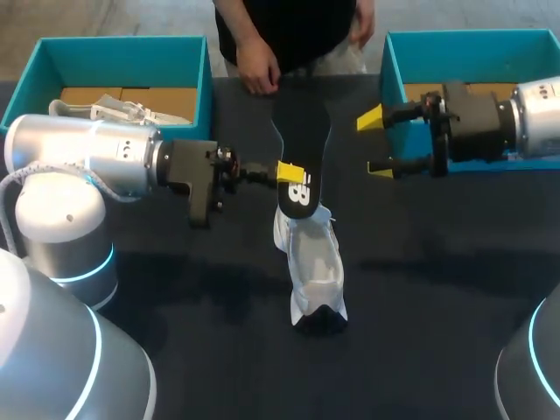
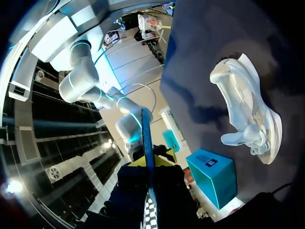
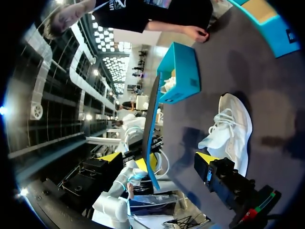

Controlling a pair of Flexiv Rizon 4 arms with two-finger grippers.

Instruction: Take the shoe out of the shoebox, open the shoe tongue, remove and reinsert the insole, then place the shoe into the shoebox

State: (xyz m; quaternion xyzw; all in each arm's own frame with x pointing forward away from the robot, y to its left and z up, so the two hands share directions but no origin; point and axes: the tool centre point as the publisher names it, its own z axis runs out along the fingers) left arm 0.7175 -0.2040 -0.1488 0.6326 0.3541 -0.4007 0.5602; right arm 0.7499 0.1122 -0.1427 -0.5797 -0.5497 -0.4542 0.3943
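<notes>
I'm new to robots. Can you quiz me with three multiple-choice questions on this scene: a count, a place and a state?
1. How many teal shoeboxes are there? A one; B two; C three.
2. Where is the black insole? A in a shoebox; B in the left gripper; C lying on the table.
3. The right gripper is: A open; B shut on the insole; C shut on a shoebox.
Answers: B, a second one stands at the far right; B, the yellow tips pinch it level; A, its tips stand apart with nothing between them.
</notes>
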